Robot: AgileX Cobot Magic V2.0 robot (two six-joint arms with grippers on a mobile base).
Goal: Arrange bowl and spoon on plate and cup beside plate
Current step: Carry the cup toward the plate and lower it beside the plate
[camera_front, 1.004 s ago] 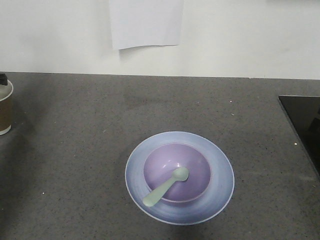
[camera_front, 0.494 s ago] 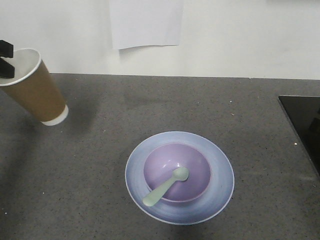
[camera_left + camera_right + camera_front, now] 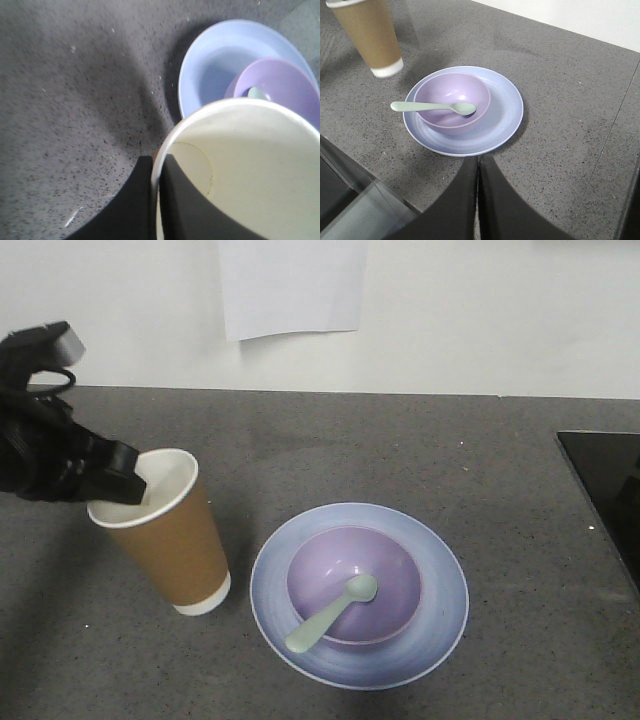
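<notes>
The brown paper cup (image 3: 175,540) hangs slightly tilted just left of the plate, its base at or just above the counter. My left gripper (image 3: 125,485) is shut on the cup's rim, one finger inside and one outside (image 3: 159,162). The cup's white inside (image 3: 250,170) fills the lower right of the left wrist view. The pale blue plate (image 3: 445,575) holds the lavender bowl (image 3: 395,575), and the mint spoon (image 3: 330,615) rests in the bowl with its handle over the front-left rim. My right gripper (image 3: 478,160) hovers shut and empty just in front of the plate (image 3: 505,107), bowl (image 3: 445,87) and spoon (image 3: 420,106).
A white sheet (image 3: 292,285) hangs on the back wall. A black glossy panel (image 3: 605,490) lies at the counter's right edge. A dark and glassy ledge (image 3: 350,215) shows at the lower left of the right wrist view.
The cup has travelled from the far left edge, up and tilted in my left gripper, then right and down to the plate's left side. Plate, bowl and spoon stayed put.
</notes>
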